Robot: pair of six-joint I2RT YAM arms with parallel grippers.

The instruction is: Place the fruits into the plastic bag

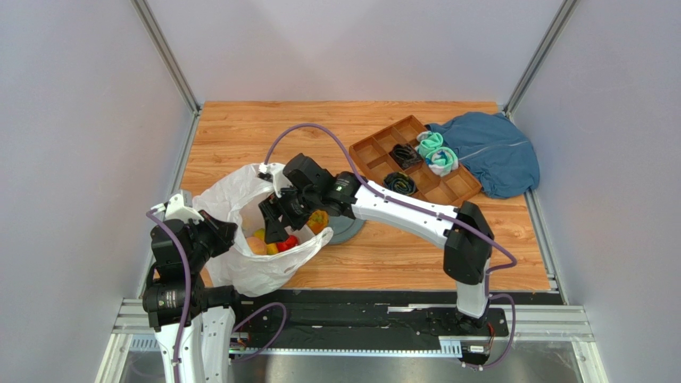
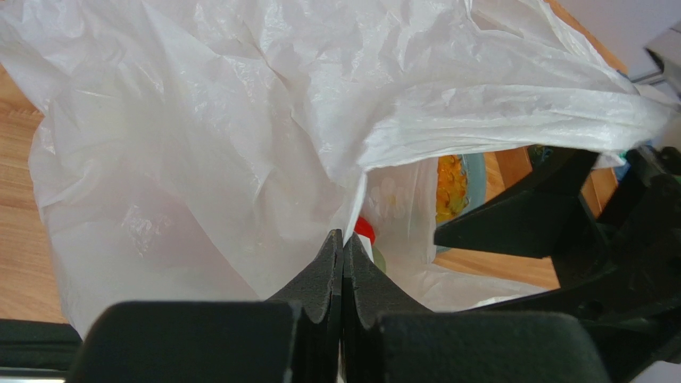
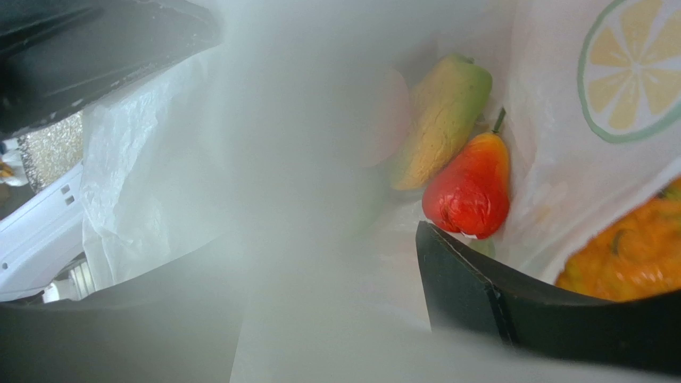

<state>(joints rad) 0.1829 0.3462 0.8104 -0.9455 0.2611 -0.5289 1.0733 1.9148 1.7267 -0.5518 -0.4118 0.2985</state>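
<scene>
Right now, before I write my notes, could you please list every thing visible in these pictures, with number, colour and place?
table: one, light brown wood, under everything
plastic bag: one, white with citrus print, near left, mouth open
fruits in the bag: at least two, a red one and a yellow-green one
orange fruit: one, at the bag's right edge; inside or outside, cannot tell
plate: one, grey, right of the bag
tray: one, brown, divided, far right
rolled socks: two black, two teal, in tray compartments
cloth: one, blue, right of the tray
left end effector: black, shut on the bag's rim
right end effector: black, open, at the bag's mouth
</scene>
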